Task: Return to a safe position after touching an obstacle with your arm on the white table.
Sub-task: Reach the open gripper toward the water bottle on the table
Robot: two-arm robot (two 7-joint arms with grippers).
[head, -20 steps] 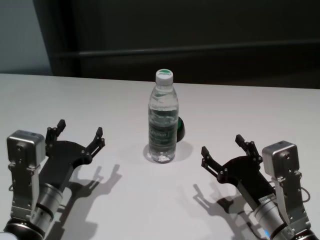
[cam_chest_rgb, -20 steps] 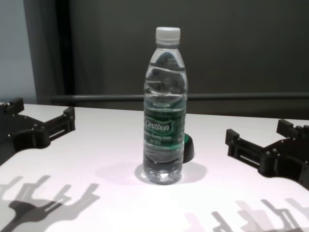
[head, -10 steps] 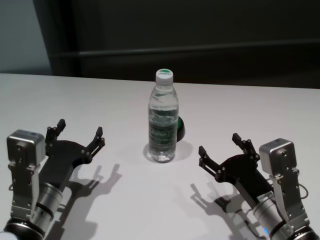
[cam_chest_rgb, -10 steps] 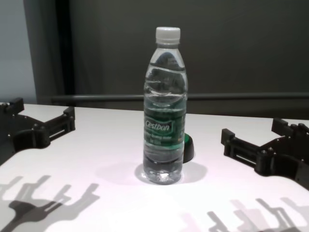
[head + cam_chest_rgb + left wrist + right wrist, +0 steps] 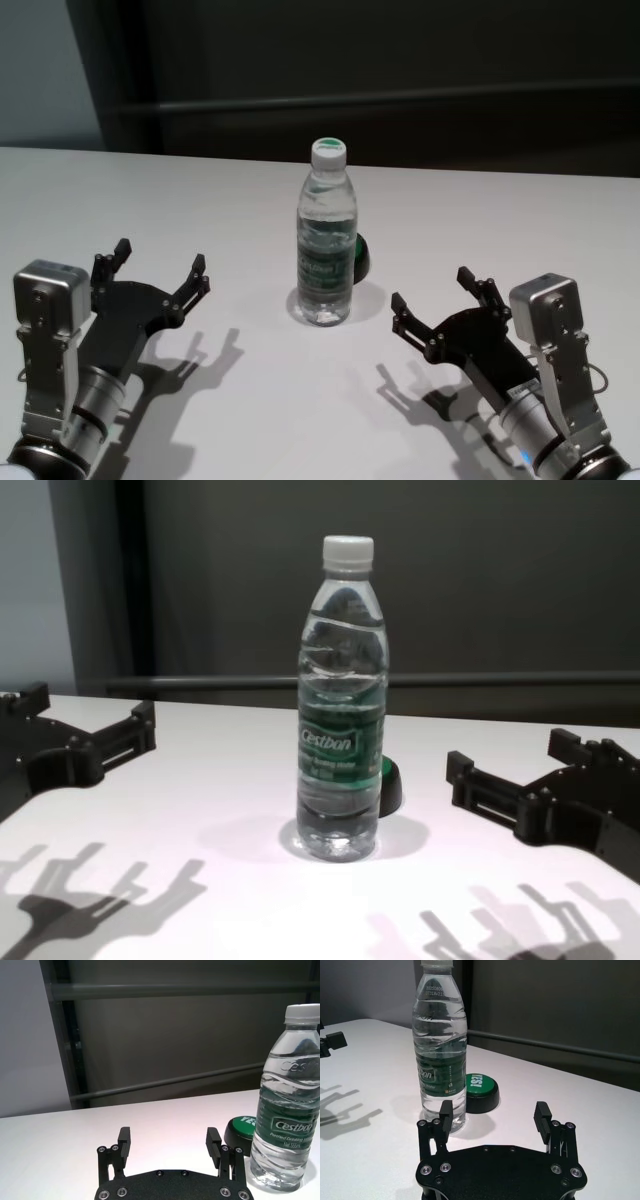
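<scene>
Tipping is our main risk: on the broad white table (image 5: 200, 190), the tall clear plastic water bottle with green label (image 5: 326, 240) stands upright at centre. Our right gripper (image 5: 438, 305), fingers spread and empty, sits near at its four o'clock. Our left gripper (image 5: 158, 268), likewise spread, waits at eight o'clock. A small black-and-green dome (image 5: 360, 258) sits just off the bottle's two o'clock side.

A small black dome with a green top (image 5: 481, 1091) sits low and flat at about 1 o'clock in the middle of the scene, white lettering printed across its green face. Beyond the far edge, at 12 o'clock, stands a dark wall panel (image 5: 400, 50) crossed by 1 horizontal rail (image 5: 400, 98). At 10 o'clock a paler grey wall section (image 5: 27, 1035) fills the corner.
</scene>
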